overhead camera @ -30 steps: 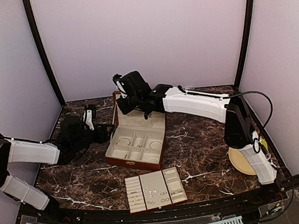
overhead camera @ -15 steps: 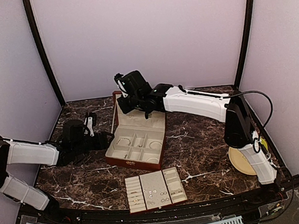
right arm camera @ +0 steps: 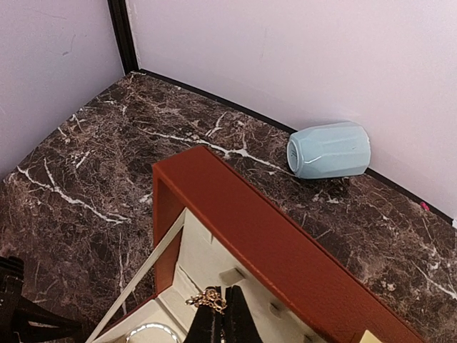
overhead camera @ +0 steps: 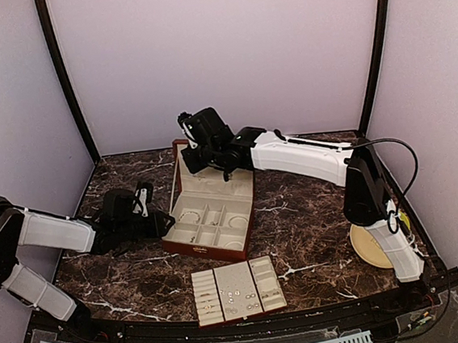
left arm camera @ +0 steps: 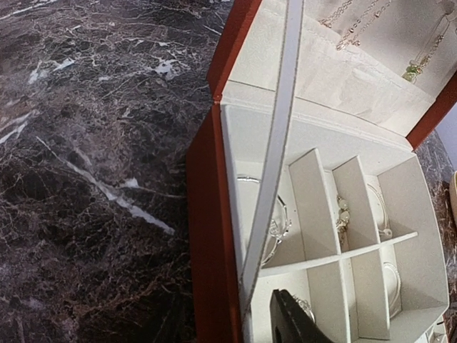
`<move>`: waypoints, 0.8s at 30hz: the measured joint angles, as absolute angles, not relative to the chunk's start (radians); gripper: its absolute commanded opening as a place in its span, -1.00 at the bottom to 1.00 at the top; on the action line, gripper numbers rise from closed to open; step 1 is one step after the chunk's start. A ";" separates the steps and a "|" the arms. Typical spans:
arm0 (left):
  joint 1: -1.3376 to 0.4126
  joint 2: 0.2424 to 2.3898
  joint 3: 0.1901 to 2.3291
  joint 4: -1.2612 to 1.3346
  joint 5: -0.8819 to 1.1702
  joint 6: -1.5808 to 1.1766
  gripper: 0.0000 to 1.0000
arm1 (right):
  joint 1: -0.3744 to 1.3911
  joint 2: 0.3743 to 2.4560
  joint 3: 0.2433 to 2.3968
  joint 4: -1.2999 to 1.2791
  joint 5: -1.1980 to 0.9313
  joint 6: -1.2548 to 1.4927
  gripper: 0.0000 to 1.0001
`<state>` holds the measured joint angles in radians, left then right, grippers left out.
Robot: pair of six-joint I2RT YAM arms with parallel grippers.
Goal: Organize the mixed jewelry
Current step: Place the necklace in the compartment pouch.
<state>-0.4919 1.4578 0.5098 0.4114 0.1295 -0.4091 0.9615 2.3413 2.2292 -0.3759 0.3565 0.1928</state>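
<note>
The open red-brown jewelry box with cream-lined compartments (overhead camera: 209, 214) sits mid-table as the main obstacle. Its raised lid (right arm camera: 285, 257) blocks approach from behind, and a cream strap (left arm camera: 275, 164) slants across its left side. The right arm (overhead camera: 292, 156) overhangs the lid. In front of the box a flat cream-lined tray (overhead camera: 238, 290) lies, with bare marble table (overhead camera: 306, 213) to its right.

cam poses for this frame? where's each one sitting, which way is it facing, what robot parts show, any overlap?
Top external: above and behind the bases, facing the back wall; both arms, jewelry box, tray.
Left wrist: beside the box's left wall, looking down into its compartments; two dark fingertips show.
Right wrist: over the box's lid, facing the back corner and a pale blue cup; right end effector shut on a gold piece.
Shared: the box appears in all three.
</note>
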 measured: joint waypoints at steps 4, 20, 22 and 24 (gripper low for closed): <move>-0.492 1.459 0.507 0.414 0.143 -0.408 -0.15 | 0.958 2.341 2.241 -0.393 0.355 0.202 -1.00; -0.492 1.461 0.465 0.452 0.187 -0.405 -0.34 | 0.947 2.358 2.311 -0.418 0.324 0.228 -0.99; -0.492 1.461 0.456 0.467 0.194 -0.404 -0.37 | 0.946 2.362 2.312 -0.418 0.317 0.231 -0.99; -0.492 1.461 0.451 0.480 0.202 -0.404 -0.40 | 0.944 2.367 2.315 -0.419 0.312 0.235 -0.99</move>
<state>-0.4915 1.4609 0.4515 0.4805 0.2016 -0.4038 0.9436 2.3669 2.3150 -0.4194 0.3119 0.2348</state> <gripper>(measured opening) 0.319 0.010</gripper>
